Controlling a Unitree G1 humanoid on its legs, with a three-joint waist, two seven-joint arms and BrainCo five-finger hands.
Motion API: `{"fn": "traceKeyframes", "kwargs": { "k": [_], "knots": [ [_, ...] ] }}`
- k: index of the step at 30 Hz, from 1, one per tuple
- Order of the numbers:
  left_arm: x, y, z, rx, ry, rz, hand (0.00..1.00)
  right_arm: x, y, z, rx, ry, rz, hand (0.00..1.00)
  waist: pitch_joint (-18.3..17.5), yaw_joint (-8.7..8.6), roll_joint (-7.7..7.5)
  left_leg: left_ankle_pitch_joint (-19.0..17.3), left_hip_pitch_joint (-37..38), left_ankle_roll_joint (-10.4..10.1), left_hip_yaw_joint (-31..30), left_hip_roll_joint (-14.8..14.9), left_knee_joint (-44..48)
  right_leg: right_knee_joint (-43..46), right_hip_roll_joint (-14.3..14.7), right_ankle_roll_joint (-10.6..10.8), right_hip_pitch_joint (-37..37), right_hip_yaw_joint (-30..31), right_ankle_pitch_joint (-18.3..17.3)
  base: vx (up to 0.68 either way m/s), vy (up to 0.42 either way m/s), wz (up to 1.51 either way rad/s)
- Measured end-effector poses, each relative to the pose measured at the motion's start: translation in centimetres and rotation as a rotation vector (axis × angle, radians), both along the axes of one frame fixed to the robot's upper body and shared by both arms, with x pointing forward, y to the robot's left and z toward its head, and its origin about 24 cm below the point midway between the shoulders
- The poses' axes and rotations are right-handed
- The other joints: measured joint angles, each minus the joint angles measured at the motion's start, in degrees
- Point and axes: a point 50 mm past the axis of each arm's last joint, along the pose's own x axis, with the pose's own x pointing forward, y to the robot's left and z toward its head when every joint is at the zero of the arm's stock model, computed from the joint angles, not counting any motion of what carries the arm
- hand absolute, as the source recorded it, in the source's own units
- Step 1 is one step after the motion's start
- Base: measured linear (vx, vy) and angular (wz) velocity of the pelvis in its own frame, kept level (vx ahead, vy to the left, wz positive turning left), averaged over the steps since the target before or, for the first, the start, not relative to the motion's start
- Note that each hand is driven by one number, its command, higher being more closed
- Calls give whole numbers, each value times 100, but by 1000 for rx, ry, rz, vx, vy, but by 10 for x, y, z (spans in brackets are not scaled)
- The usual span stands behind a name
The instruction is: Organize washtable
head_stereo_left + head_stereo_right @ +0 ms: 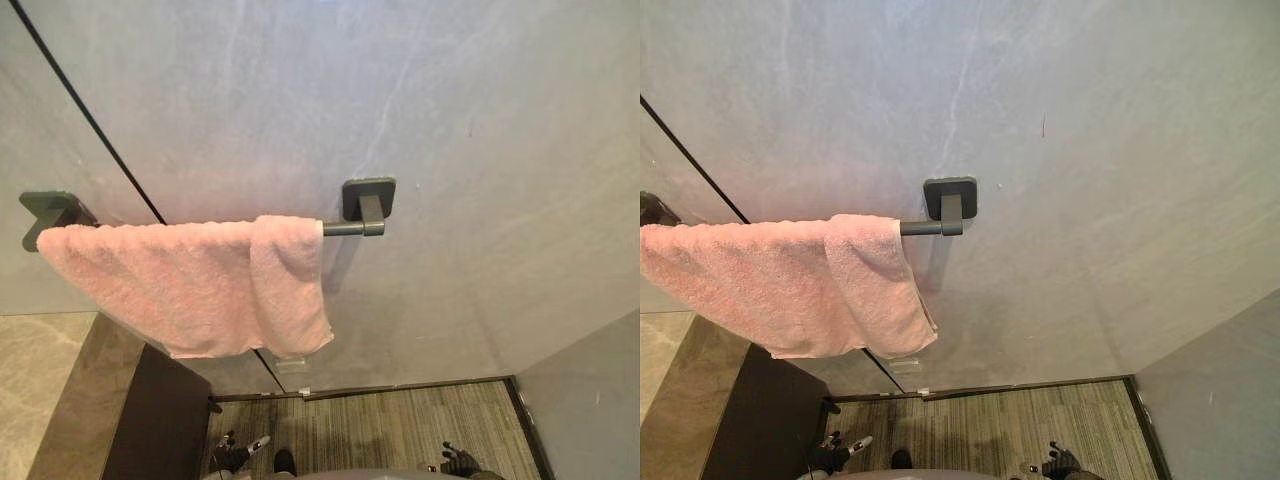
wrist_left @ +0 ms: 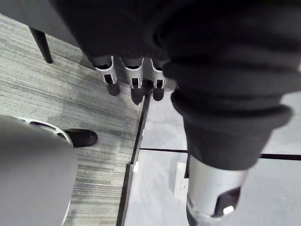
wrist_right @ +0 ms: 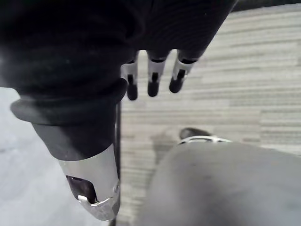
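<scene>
- Pink towel [image 1: 190, 285] hangs bunched over the towel bar [image 1: 345, 228], centre left.
- Your left hand [image 2: 133, 75] and right hand [image 3: 153, 77]: fingers apart, empty, bottom edge.
- Pulling one end could drag it off.

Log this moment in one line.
pink towel: draped over wall bar | left hand: low, open, empty | right hand: low, open, empty

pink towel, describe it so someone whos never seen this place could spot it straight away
Start at the big grey wall. A dark bar is mounted on it, and the pink towel hangs over that bar. It is the one soft, pink thing there.
</scene>
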Motion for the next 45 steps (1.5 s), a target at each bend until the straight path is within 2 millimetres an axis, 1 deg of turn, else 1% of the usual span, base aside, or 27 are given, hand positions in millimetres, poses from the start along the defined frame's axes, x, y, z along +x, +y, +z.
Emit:
{"fn": "traceKeyframes", "kwargs": {
  "k": [7,13,16,18,19,20,22,23,24,25,26,27,28,29,30,31,32,33,34,35,37,38,39,40,42,44,45],
  "knots": [
    [2,-1,-1,-16,0,-19,0,-6,-3,-1,3,12,-75,0,66,-6,2,-20,70,-2,16,1,0,11,1,6,66,16,-35,-4,0,0],
    [1,3,-1,-20,0,2,0,8,-3,1,3,-20,-74,0,145,1,21,-46,104,-50,260,150,40,22,134,-71,-23,282,14,19,-25,-22],
    [14,-2,0,-49,-34,-4,0,20,-4,3,1,-49,-67,0,216,-12,56,64,-147,-38,157,194,51,136,175,-100,-232,108,9,-39,-37,23],
    [36,-6,6,-51,-89,-49,0,37,-1,7,6,-90,-52,0,334,-75,33,464,-586,33,43,240,198,393,217,-242,-491,-121,-5,-101,-32,67],
    [40,-4,7,-44,-99,-59,0,40,0,7,9,-100,-52,0,363,-130,3,564,-579,6,-12,244,85,366,171,-304,-484,-206,34,-130,-10,63],
    [47,-4,10,-44,-122,-55,0,49,8,8,32,-128,-65,0,485,-129,-86,-243,-697,53,241,424,1059,347,110,-357,-420,-355,12,-104,-2,20],
    [42,-5,9,-59,-116,-33,0,57,14,12,57,-186,-115,0,573,-144,-176,-1304,-777,344,656,854,3524,419,61,-357,-159,-298,13,-83,12,-22],
    [40,-8,9,-69,-121,-44,0,52,15,12,65,-197,-140,0,519,-147,-141,-1397,-655,241,609,987,4246,412,63,-351,-89,-258,17,-78,73,-32],
    [40,-11,8,-79,-122,-50,0,51,12,13,60,-205,-145,0,476,-164,-34,-1438,-559,159,528,1049,4479,411,88,-313,-75,-231,40,-104,175,-15],
    [43,-17,8,-91,-127,-57,0,50,8,14,51,-207,-153,0,411,-260,133,-1585,-532,-96,269,1033,4432,453,112,-239,-155,-234,89,-89,243,-1],
    [46,-21,9,-100,-142,-60,0,51,6,14,50,-204,-158,0,370,-296,232,-1644,-597,-202,156,862,4175,551,121,-192,-274,-183,117,-111,230,14],
    [53,-21,12,-88,-163,-91,0,48,14,11,79,-187,-169,0,365,-326,146,-1654,-563,-219,-159,558,3529,507,146,-225,-530,-95,163,-137,125,18],
    [56,-18,13,-80,-168,-105,0,47,18,10,89,-179,-166,0,274,-371,-22,-1703,-458,-286,-348,402,3197,356,165,-327,-628,-37,251,-168,96,27],
    [64,-17,16,-74,-182,-123,0,47,21,9,102,-172,-175,0,359,-377,32,-2058,-558,-305,-582,467,3528,296,135,-251,-712,-144,445,-154,111,17],
    [67,-22,16,-83,-182,-136,0,50,18,10,100,-178,-182,0,419,-368,154,-2213,-491,-284,-612,585,3593,376,216,-254,-780,-164,478,-110,172,14],
    [66,-27,14,-92,-174,-156,0,54,16,11,94,-187,-182,0,484,-385,236,-2355,-299,-291,-583,588,3286,488,247,-246,-818,-190,478,-110,207,11],
    [76,-33,17,-86,-188,-206,0,59,15,13,92,-204,-177,0,612,-446,195,-2430,-30,-228,-442,482,2872,780,147,-230,-898,-174,470,-171,258,14],
    [78,-35,18,-76,-188,-245,0,60,18,14,100,-210,-168,0,650,-443,89,-2390,119,-162,-412,295,2661,1136,-10,-174,-1046,-124,429,-195,236,6],
    [77,-36,17,-65,-182,-275,0,60,21,13,106,-208,-159,0,689,-422,69,-2355,224,-108,-347,180,2523,1332,-117,-116,-1141,-51,384,-268,204,-20],
    [76,-36,17,-45,-172,-326,0,61,25,13,120,-211,-146,0,787,-362,-95,-2319,513,-50,-136,-60,2270,1519,-345,-33,-1152,20,330,-241,134,-39],
    [73,-34,15,-35,-155,-340,0,57,26,13,127,-213,-146,0,776,-284,-225,-2193,405,182,150,-272,2318,1537,-526,23,-1317,-23,649,-338,115,-47],
    [71,-34,15,-36,-151,-334,0,58,25,13,123,-219,-145,0,786,-277,-164,-2117,370,310,274,-261,2246,1395,-524,70,-1390,-17,868,-431,87,-46],
    [65,-36,13,-47,-141,-316,0,65,22,17,122,-251,-143,0,824,-294,-53,-2096,317,544,506,-198,2091,2137,-537,-159,-1626,-36,522,-316,53,-33],
    [62,-33,12,-44,-132,-306,0,66,22,19,126,-267,-137,0,881,-298,-46,-2064,252,595,560,-209,2142,3013,-577,-249,-1777,17,86,-319,4,-26],
    [47,-22,8,-35,-100,-256,0,60,22,17,129,-253,-138,0,832,-246,-117,-2029,101,640,532,-204,2329,4465,-562,-125,-1628,226,-475,-184,-79,2],
    [38,-12,7,-22,-90,-202,0,49,22,13,129,-225,-150,0,743,-122,-227,-1921,-119,617,456,-234,2449,4736,-484,114,-1261,706,-702,-132,-156,17],
    [34,-9,7,-21,-84,-174,0,45,22,12,129,-215,-155,0,689,-99,-272,-1878,-216,627,414,-251,2503,4620,-476,165,-1107,859,-766,-136,-297,38]
  ]
}}
